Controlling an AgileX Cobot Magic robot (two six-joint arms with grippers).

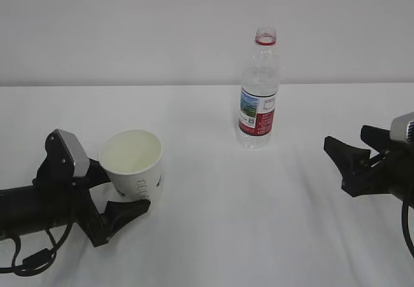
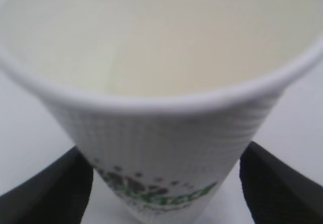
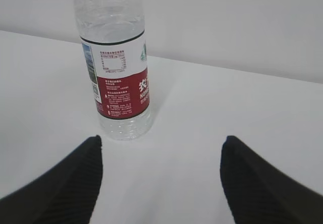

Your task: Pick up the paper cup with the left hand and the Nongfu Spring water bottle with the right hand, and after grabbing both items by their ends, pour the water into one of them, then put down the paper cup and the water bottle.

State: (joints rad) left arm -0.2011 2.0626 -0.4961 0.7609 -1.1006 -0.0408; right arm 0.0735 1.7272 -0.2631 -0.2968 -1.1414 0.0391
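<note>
**Cup between spread fingers, bottle standing alone**

The white table (image 1: 213, 235) is carrying everything. The left hand (image 1: 115, 193) is sitting with fingers spread wide around the paper cup (image 1: 134, 164), not visibly squeezing. The right hand (image 1: 343, 164) is gaping empty, well apart from the upright, uncapped Nongfu Spring water bottle (image 1: 259, 93).

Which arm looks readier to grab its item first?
The left. Its gripper already straddles the paper cup, open. The right gripper is open but clearly apart from the water bottle.
</note>
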